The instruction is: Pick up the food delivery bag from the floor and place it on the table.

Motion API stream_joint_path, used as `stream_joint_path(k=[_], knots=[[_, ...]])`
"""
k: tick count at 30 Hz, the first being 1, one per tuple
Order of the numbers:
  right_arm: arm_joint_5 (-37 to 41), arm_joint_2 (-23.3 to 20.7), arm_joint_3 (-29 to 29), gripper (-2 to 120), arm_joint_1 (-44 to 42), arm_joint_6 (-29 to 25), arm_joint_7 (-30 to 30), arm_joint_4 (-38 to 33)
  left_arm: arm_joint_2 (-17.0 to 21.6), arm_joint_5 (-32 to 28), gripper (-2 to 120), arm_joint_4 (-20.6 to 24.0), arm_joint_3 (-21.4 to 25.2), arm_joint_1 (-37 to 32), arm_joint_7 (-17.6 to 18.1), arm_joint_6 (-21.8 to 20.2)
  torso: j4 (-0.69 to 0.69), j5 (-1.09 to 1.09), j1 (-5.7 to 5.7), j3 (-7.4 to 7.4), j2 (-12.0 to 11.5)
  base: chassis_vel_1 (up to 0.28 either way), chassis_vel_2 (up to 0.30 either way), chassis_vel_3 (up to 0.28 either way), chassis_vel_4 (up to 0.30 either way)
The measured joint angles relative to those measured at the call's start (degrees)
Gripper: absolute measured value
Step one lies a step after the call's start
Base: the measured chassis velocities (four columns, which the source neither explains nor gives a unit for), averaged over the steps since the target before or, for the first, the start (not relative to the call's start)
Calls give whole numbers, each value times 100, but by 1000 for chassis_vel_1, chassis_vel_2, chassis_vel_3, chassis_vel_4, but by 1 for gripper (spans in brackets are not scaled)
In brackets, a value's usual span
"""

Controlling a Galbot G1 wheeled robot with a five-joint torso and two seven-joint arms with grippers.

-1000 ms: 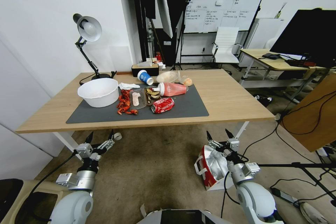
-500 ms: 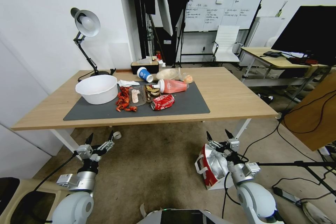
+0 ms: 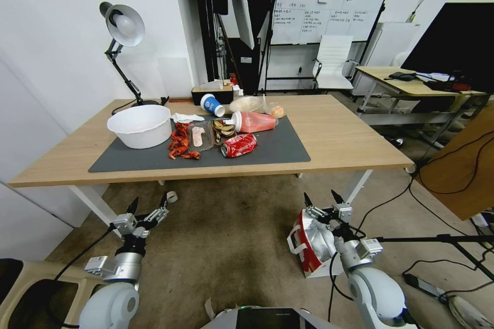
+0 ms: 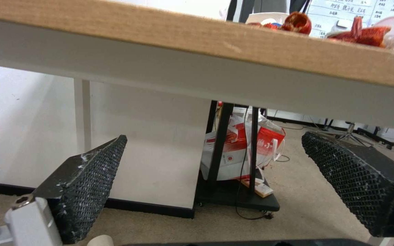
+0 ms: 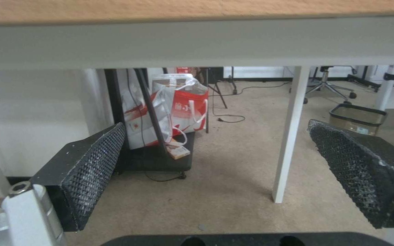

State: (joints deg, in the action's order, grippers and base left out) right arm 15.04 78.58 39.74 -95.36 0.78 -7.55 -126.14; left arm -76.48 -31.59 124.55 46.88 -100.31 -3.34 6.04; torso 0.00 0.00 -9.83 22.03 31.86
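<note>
Where it stands (floor), right pincer point(image 3: 323, 200) partly hides food delivery bag point(image 3: 310, 244).

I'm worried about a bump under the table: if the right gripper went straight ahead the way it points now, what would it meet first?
Probably nothing close. The right gripper, open, points under the table edge at bare floor. A white table leg stands slightly off its line; depth is unclear.
</note>
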Motion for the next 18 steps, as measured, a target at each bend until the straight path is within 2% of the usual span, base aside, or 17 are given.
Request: stream_joint_path(k=[18], knots=[[32, -24, 38, 100, -42, -14, -16, -41, -14, 15, 98, 13, 7, -2, 0, 6, 0, 0, 157, -272, -429, 0, 0, 0, 0]])
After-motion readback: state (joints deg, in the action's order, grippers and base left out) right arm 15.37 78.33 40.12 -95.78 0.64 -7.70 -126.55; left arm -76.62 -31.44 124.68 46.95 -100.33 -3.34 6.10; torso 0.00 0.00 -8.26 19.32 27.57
